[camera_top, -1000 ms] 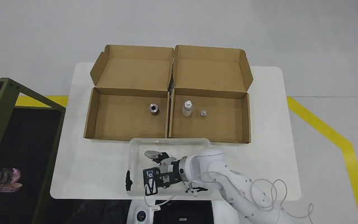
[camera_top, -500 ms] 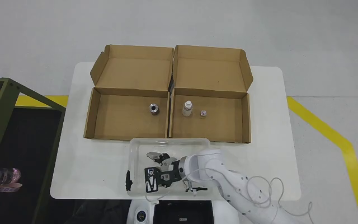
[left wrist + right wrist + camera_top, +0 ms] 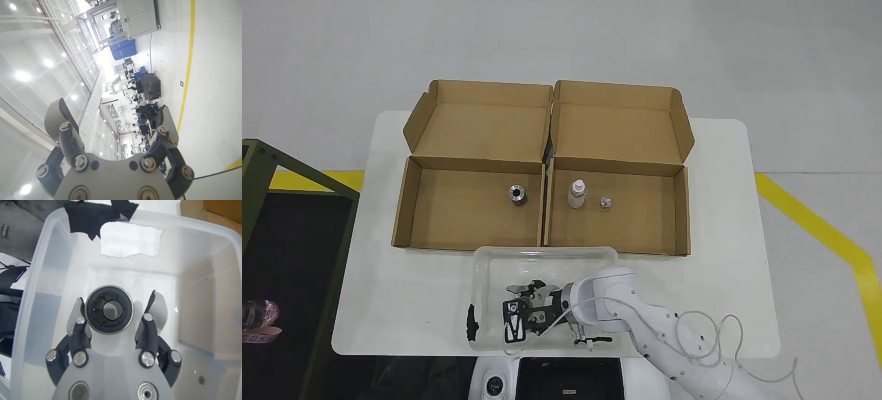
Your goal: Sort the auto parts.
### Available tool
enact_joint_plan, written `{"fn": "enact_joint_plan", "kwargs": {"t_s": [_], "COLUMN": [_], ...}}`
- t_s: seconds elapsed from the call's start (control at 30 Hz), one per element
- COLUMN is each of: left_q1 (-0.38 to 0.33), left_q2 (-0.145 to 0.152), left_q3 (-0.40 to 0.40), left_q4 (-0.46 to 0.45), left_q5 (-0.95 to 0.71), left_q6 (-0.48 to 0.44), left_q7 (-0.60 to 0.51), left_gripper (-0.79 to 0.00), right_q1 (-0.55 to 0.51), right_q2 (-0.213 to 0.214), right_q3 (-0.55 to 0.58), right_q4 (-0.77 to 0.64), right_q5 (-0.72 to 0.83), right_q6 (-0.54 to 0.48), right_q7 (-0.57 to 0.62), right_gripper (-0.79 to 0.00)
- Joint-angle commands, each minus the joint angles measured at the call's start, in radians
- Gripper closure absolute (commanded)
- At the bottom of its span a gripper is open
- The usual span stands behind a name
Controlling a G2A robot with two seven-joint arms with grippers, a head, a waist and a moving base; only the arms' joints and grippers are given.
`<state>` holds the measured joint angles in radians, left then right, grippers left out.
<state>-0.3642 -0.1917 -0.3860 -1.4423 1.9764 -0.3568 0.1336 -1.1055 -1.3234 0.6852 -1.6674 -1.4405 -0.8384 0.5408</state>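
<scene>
On the white table the clear tub holds a bearing on its floor; our right gripper straddles it, spread wide, touching one side only; we fear that closing off-centre shoves it sliding away.

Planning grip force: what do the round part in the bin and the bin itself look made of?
Round part: seemingly metal, shiny silver outer rim around a matte black, perhaps plastic, core. Bin: translucent glossy plastic; surroundings show through its walls.

Bearing in tub, left box and right box behind
</scene>
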Motion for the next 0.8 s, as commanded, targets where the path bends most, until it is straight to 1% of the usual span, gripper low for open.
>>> {"fn": "enact_joint_plan", "kwargs": {"t_s": [0.0, 0.03, 0.1, 0.13, 0.23, 0.27, 0.3, 0.33, 0.37, 0.4, 0.43, 0.77], "left_q1": [0.000, 0.000, 0.000, 0.000, 0.000, 0.000, 0.000, 0.000, 0.000, 0.000, 0.000, 0.000], "left_q2": [0.000, 0.000, 0.000, 0.000, 0.000, 0.000, 0.000, 0.000, 0.000, 0.000, 0.000, 0.000], "left_q3": [0.000, 0.000, 0.000, 0.000, 0.000, 0.000, 0.000, 0.000, 0.000, 0.000, 0.000, 0.000], "left_q4": [0.000, 0.000, 0.000, 0.000, 0.000, 0.000, 0.000, 0.000, 0.000, 0.000, 0.000, 0.000], "left_q5": [0.000, 0.000, 0.000, 0.000, 0.000, 0.000, 0.000, 0.000, 0.000, 0.000, 0.000, 0.000], "left_q6": [0.000, 0.000, 0.000, 0.000, 0.000, 0.000, 0.000, 0.000, 0.000, 0.000, 0.000, 0.000], "left_q7": [0.000, 0.000, 0.000, 0.000, 0.000, 0.000, 0.000, 0.000, 0.000, 0.000, 0.000, 0.000], "left_gripper": [-0.785, -0.785, -0.785, -0.785, -0.785, -0.785, -0.785, -0.785, -0.785, -0.785, -0.785, -0.785], "right_q1": [0.005, 0.006, 0.009, 0.006, -0.002, -0.005, -0.007, -0.009, -0.010, -0.011, -0.012, -0.016], "right_q2": [-0.001, -0.002, -0.003, -0.002, 0.002, 0.003, 0.005, 0.006, 0.008, 0.009, 0.010, 0.024], "right_q3": [-0.006, -0.008, -0.009, -0.010, -0.007, -0.006, -0.003, -0.001, 0.001, 0.004, 0.006, 0.059], "right_q4": [-0.002, -0.002, -0.001, 0.000, -0.002, -0.003, -0.003, -0.003, -0.005, -0.007, -0.010, -0.048], "right_q5": [0.000, 0.003, 0.009, 0.011, 0.007, 0.005, 0.006, 0.007, 0.007, 0.008, 0.010, 0.051], "right_q6": [0.003, 0.005, 0.009, 0.010, 0.010, 0.008, 0.007, 0.005, 0.004, 0.005, 0.004, 0.008], "right_q7": [-0.003, -0.005, -0.007, -0.012, -0.028, -0.034, -0.043, -0.050, -0.055, -0.060, -0.064, -0.097], "right_gripper": [-0.360, -0.339, -0.326, -0.308, -0.225, -0.160, -0.135, -0.086, -0.071, -0.022, 0.000, 0.000]}}
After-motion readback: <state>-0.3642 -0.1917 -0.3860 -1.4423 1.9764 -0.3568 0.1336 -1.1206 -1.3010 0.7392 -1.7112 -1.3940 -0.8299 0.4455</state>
